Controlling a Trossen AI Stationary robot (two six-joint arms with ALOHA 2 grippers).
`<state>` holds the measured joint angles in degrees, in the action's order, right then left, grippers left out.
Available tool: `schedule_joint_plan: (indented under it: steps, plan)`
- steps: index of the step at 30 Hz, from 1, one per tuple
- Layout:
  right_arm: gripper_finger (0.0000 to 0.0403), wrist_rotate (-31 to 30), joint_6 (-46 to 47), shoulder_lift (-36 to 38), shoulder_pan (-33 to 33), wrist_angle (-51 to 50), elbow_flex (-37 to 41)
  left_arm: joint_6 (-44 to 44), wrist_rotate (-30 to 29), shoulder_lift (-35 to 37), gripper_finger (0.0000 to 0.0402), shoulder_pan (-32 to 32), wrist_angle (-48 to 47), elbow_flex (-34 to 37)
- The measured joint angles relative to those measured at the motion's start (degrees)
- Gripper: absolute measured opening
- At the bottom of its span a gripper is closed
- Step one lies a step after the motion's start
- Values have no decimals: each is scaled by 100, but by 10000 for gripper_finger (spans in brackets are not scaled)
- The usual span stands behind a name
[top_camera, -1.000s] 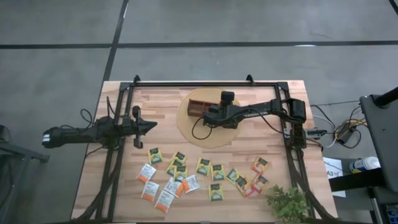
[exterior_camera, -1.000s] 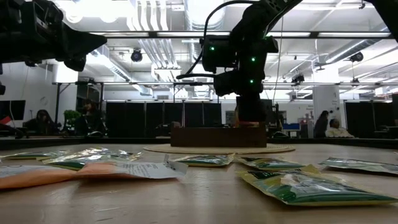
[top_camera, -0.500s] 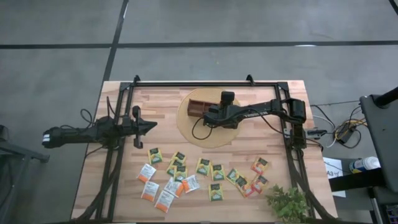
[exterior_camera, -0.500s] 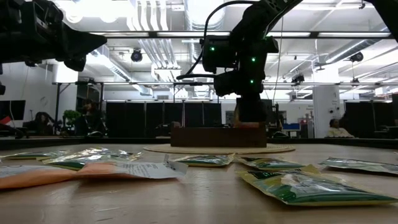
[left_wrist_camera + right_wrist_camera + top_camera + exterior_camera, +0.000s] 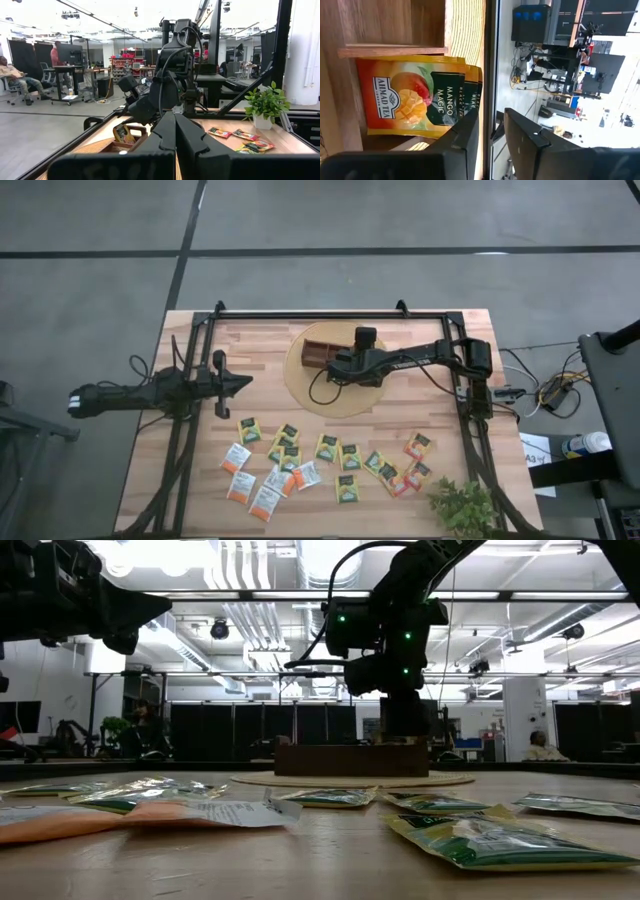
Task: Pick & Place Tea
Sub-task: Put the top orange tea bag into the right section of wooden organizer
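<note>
While its fingers stood slightly apart with nothing between them, the right gripper (image 5: 489, 131) hung over the wooden tray (image 5: 322, 356).

Just past those fingers, a stack of orange-red and dark-green mango tea packets (image 5: 415, 96) stood in one tray compartment. The tray sat on a round mat (image 5: 300, 385). The rest of the tea (image 5: 325, 460) lay scattered along the table's (image 5: 250, 345) near side. The left gripper (image 5: 243, 382), jaws together, waited apart, well left of the tray.

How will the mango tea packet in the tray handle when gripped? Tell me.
The mango tea packet looks thin, so probably light and bendy. Its glossy face may slip. Standing on edge in the tray, it could tip.
</note>
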<state>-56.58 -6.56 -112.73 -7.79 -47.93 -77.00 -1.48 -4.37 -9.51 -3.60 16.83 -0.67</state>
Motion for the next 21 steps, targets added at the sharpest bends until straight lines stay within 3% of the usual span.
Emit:
schedule_joint_plan:
  steps: [6, 16, 21]
  plan:
    - [83, -20, -160, 132, 2, -120, -77, -2, 0, -1, 0, -2, 1, 2]
    - [82, -36, -106, 1050, 85, -407, -139, -2, -2, -1, 0, -2, -1, 0]
    - [82, 533, 407, 1430, 236, -927, -139, -2, 1, -1, 0, -2, -1, 0]
